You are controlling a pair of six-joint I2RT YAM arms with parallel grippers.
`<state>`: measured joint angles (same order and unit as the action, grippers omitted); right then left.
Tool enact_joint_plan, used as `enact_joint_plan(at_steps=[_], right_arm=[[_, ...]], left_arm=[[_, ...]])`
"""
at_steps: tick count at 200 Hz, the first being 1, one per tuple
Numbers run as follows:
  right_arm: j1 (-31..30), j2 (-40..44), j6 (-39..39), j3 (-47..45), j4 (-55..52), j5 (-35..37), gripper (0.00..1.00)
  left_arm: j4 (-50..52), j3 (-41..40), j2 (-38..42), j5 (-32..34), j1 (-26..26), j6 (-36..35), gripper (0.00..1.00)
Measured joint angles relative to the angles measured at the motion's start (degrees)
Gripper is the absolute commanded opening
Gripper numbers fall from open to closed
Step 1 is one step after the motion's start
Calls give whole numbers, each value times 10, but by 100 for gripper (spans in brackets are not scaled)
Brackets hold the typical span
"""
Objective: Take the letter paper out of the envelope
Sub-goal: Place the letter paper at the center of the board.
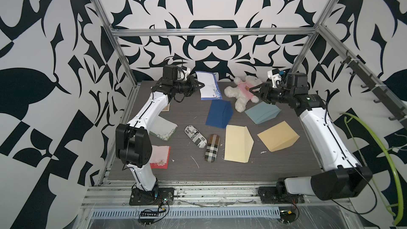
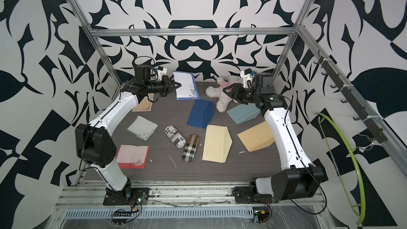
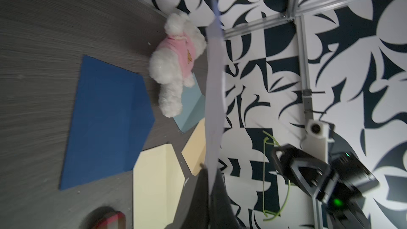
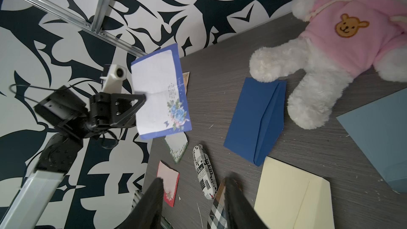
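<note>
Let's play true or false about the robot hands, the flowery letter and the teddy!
1. The left gripper pinches the white letter paper with blue flowers. True.
2. The right gripper holds the fluffy white teddy bear in a pink shirt. False: its jaws are open, holding nothing.
3. The dark blue paper envelope lies on the grey table. True.
4. The brown plaid glasses case sits on top of that envelope. False: it lies on the table, beside the newspaper-print case.

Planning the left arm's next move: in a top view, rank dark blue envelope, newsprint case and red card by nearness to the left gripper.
1. Dark blue envelope, back centre.
2. Newsprint case, mid-table.
3. Red card, front left.
</note>
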<state>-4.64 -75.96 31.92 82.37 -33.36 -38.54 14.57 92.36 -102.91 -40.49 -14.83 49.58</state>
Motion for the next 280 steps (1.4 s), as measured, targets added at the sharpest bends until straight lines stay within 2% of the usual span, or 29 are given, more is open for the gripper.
enact_joint_plan(at_steps=[21, 62, 103, 177, 237, 258, 280], right_arm=[[-16, 28, 6, -15, -2, 14, 47], [-44, 63, 29, -52, -3, 19, 47], [-49, 73, 43, -64, -8, 23, 46], [-49, 69, 47, -80, -16, 24, 45], [-49, 42, 48, -80, -15, 24, 45], [-49, 37, 48, -80, -14, 24, 45], [-49, 35, 48, -80, -11, 24, 45]], left_arm=[[0, 14, -55, 20, 25, -10, 0], [17, 92, -202, 46, 57, -63, 0], [45, 139, -287, 62, 70, -118, 0], [50, 162, -360, 73, 92, -136, 0], [73, 191, -382, 72, 96, -141, 0], [76, 194, -382, 73, 96, -145, 24], [76, 195, -381, 67, 96, -147, 38]])
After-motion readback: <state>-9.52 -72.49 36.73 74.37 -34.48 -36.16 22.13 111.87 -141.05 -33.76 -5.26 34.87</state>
